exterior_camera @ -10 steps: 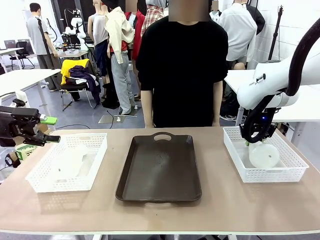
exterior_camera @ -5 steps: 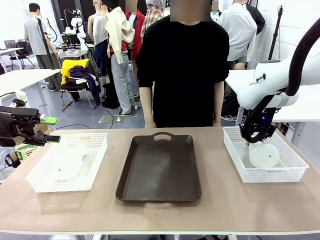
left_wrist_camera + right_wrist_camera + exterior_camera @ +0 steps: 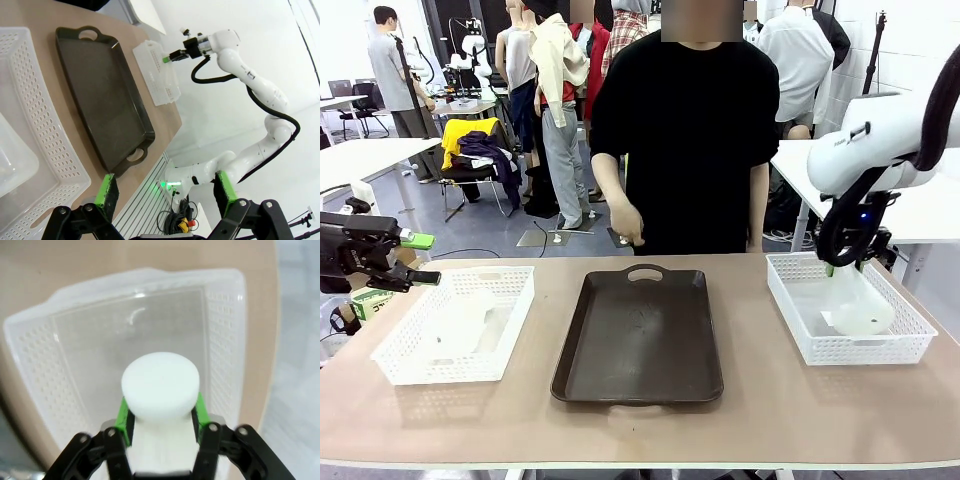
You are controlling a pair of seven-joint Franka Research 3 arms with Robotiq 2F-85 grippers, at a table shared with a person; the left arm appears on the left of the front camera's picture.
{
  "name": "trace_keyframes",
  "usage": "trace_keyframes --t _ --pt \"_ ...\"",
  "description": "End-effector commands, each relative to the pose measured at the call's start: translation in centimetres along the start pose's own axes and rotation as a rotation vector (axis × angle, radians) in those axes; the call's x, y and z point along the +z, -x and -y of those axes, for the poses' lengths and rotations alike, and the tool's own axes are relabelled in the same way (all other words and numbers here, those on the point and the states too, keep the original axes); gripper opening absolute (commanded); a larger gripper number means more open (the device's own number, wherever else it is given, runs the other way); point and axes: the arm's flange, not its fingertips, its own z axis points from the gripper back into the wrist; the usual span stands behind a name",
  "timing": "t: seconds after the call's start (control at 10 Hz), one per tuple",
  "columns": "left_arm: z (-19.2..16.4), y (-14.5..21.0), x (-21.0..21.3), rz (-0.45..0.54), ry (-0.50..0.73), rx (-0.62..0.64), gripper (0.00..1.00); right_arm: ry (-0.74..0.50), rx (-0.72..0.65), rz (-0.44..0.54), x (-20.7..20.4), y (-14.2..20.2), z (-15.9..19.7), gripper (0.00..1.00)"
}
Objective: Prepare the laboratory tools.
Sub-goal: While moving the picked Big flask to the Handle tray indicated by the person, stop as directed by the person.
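Frosted white plastic is clamped in the right claw [image 3: 161, 416]. The right wrist view shows the flask [image 3: 160, 382] gripped by its neck between the green pads, its round base pointing away from the claw and the right basket [image 3: 225, 340] beyond it. The front view adds the pose: the right arm arches down, and the flask hangs tilted just below the claw, within the basket walls. The left claw [image 3: 420, 258] is level, jaws wide and empty. Just beside it is the left basket [image 3: 450, 375], with the other flask [image 3: 460, 325] inside.

Perhaps two flasks [image 3: 860, 316], two baskets [image 3: 440, 372], tray [image 3: 638, 340]
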Motion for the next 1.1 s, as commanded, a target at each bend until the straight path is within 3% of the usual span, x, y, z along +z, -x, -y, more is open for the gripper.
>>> trace_keyframes --t 0.0,0.6,0.7,1.0 --pt "0.1 -0.1 0.1 0.018 0.023 -0.007 1.00 0.014 0.015 0.005 2.0 0.6 1.0 0.00" --pt "0.1 -0.1 0.1 0.018 0.023 -0.007 1.00 0.006 0.017 0.102 6.2 2.9 1.6 0.00" --pt "0.1 -0.1 0.1 0.018 0.023 -0.007 1.00 -0.003 0.004 0.064 5.8 1.5 1.3 0.00" --pt "0.1 -0.1 0.1 0.018 0.023 -0.007 1.00 -0.003 0.004 0.064 5.8 1.5 1.3 0.00"
